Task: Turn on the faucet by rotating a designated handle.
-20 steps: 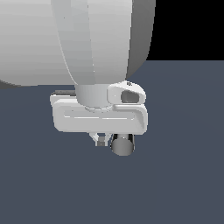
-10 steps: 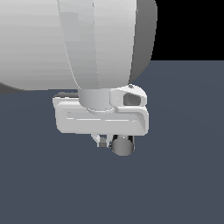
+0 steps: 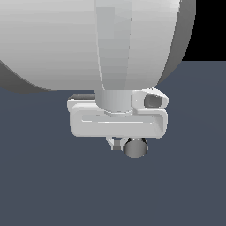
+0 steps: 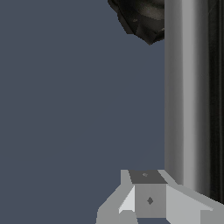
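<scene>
In the exterior view, the flat round end of the handle shows as a grey disc just under my white gripper. My two small fingers, closed together, sit right beside it on the exterior view's left. The big arm hides the rest of the faucet there. In the wrist view, the handle is a long shiny cylinder running alongside the grey fingertips of my gripper, which are close against it. The faucet's black ridged base shows at the bar's far end. I see both fingers, so the jaws are clearly shut.
A flat dark blue-grey floor lies under everything. My large white arm link fills the upper part of the exterior view and blocks whatever is behind it.
My gripper has shifted towards the exterior view's right since half a second ago. The handle's round end has moved the same way with it.
</scene>
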